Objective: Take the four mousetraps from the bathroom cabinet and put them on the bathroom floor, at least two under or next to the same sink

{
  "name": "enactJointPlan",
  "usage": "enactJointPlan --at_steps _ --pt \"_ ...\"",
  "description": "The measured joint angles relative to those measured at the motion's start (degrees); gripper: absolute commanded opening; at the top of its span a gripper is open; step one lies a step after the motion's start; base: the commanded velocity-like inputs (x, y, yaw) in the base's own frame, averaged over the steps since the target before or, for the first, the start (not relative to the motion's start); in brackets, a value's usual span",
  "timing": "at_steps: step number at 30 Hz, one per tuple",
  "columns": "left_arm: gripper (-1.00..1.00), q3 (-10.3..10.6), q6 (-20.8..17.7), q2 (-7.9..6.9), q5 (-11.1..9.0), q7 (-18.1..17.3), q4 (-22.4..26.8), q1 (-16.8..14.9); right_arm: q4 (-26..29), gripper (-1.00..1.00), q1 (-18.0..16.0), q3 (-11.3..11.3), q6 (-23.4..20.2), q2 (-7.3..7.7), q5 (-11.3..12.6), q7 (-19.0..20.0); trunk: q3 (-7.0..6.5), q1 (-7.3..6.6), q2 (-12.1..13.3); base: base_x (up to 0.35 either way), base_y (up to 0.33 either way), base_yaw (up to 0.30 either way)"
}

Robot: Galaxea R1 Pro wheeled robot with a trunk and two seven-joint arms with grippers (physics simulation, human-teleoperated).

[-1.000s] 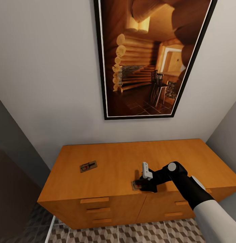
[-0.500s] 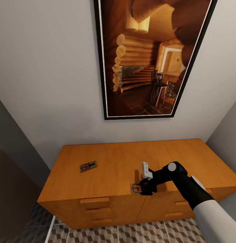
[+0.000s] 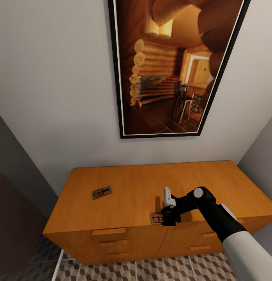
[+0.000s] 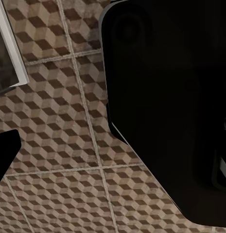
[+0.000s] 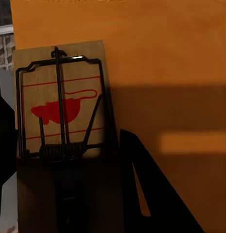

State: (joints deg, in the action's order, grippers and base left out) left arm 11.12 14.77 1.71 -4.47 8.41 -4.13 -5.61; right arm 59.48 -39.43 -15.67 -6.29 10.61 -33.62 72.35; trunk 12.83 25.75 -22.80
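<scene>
We see one mousetrap (image 3: 155,217) at the front edge of the cabinet (image 3: 132,191) top, near the middle, with our right gripper (image 3: 167,218) down on it. In the right wrist view this mousetrap (image 5: 61,121) lies flat on the orange wood, its wire frame and red mouse print facing up, with a dark finger (image 5: 147,194) just beside it; we cannot tell whether the jaws are clamped on it or loose. A second mousetrap (image 3: 101,192) sits well apart on the left part of the top. Above hangs a large framed picture (image 3: 171,66). The patterned floor (image 3: 151,269) runs below the drawers. The left wrist view shows floor tiles (image 4: 54,145) and a dark robot part (image 4: 166,107).
</scene>
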Motion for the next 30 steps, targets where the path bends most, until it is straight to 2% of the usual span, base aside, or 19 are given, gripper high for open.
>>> enactJointPlan --at_steps 7,12,21,30 --pt "1.00 0.0 0.0 0.00 0.0 0.0 0.0 0.0 0.9 -1.00 0.0 0.2 -0.3 -0.09 0.0 0.3 0.00 0.00 0.0 0.000 0.000 0.000" --pt "1.00 0.0 0.0 0.00 0.0 0.0 0.0 0.0 5.1 -1.00 0.0 0.2 -2.0 -0.10 0.2 0.4 0.00 0.00 0.0 0.000 0.000 0.000" --pt "1.00 0.0 0.0 0.00 0.0 0.0 0.0 0.0 15.7 -1.00 0.0 0.4 -9.7 -0.15 0.5 5.2 0.00 0.00 0.0 0.000 0.000 0.000" --pt "1.00 0.0 0.1 0.14 0.1 0.0 0.0 0.0 25.2 -1.00 0.0 0.5 -17.1 -0.11 0.9 7.4 0.00 0.00 0.0 0.000 0.000 0.000"
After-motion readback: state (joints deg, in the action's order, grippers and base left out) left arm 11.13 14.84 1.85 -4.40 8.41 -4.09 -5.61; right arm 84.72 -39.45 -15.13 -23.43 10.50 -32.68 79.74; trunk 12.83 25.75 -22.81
